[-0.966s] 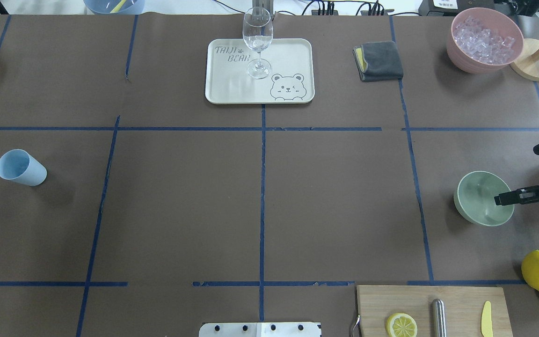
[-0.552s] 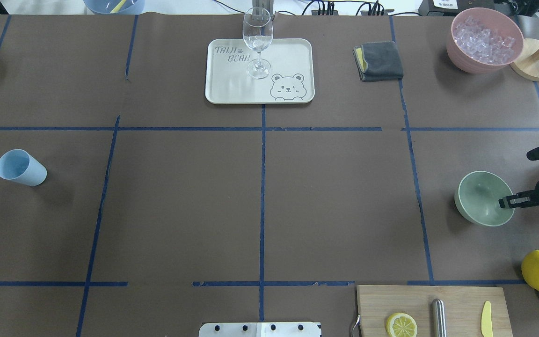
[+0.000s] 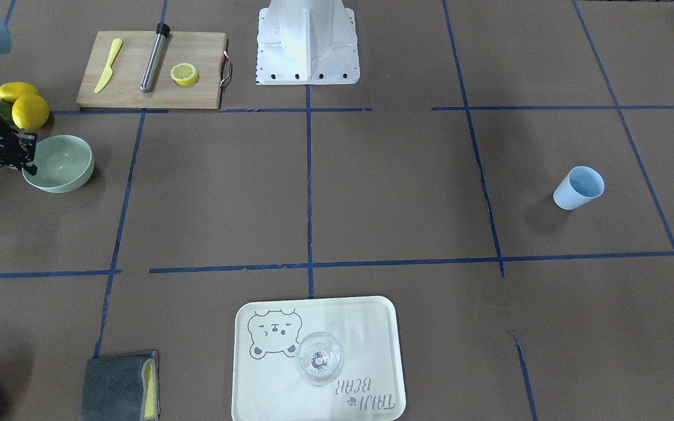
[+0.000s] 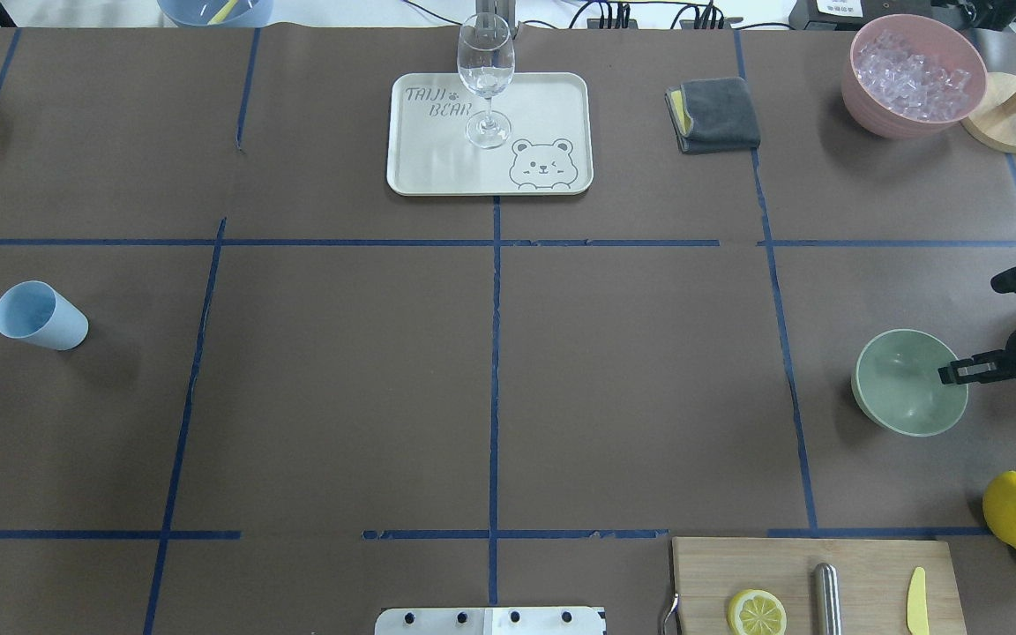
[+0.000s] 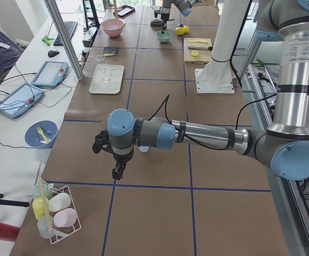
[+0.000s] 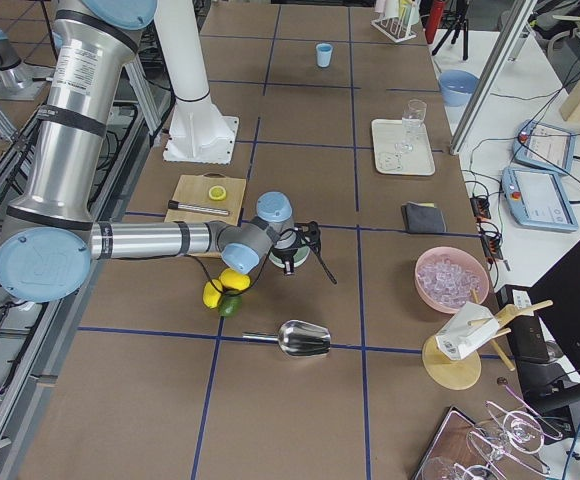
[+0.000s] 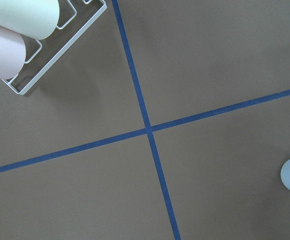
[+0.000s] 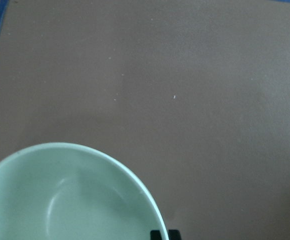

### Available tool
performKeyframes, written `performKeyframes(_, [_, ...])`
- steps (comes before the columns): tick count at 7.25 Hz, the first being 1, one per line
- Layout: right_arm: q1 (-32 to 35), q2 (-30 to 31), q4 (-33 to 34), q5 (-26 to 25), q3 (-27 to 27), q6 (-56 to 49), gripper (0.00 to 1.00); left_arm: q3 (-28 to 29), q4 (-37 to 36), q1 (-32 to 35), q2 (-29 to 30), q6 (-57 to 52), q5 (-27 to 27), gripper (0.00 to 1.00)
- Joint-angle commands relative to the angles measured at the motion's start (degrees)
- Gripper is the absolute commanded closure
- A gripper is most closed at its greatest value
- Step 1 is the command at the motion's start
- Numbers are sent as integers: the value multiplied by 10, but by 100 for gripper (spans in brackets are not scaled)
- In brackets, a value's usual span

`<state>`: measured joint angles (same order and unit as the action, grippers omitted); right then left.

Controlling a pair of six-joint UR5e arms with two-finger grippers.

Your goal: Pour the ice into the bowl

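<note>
In the front-facing view, my right gripper [image 3: 28, 159] sits at the rim of the bowl [image 3: 65, 166], near the lemons [image 3: 24, 105]. From overhead, its fingers look pinched together on that rim. The ice [image 4: 909, 75] is piled in the pink container [image 4: 870, 115], well apart from the bowl. In the left side view, my left gripper [image 5: 116, 172] hangs above the table; I cannot tell if it is parted. My right wrist camera shows two black fingertips [image 8: 156, 234] close together at the bowl's rim.
</note>
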<state>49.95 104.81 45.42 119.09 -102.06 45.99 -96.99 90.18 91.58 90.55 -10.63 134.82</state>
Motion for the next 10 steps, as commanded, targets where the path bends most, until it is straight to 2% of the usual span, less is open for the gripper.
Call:
performKeyframes(1, [21, -54, 101, 23, -43, 1, 100, 0, 0, 0, -3, 0, 0, 0])
performKeyframes(3, [20, -137, 205, 21, -62, 9, 100, 0, 0, 0, -4, 0, 0, 0])
performKeyframes(5, [-11, -277, 347, 30, -59, 43, 100, 0, 0, 0, -5, 0, 1, 0])
performKeyframes(6, [-57, -350, 392, 26, -51, 98, 100, 0, 0, 0, -5, 0, 1, 0])
performKeyframes(7, [-82, -413, 396, 23, -22, 157, 100, -1, 0, 0, -4, 0, 1, 0])
performKeyframes(8, [-113, -486, 393, 0, 29, 257, 100, -1, 0, 0, -4, 0, 1, 0])
performKeyframes(9, [-142, -556, 389, -43, 105, 290, 100, -1, 0, 0, -4, 0, 1, 0])
performKeyframes(10, [-172, -573, 345, -91, 147, 308, 100, 0, 1, -1, -3, 0, 1, 0])
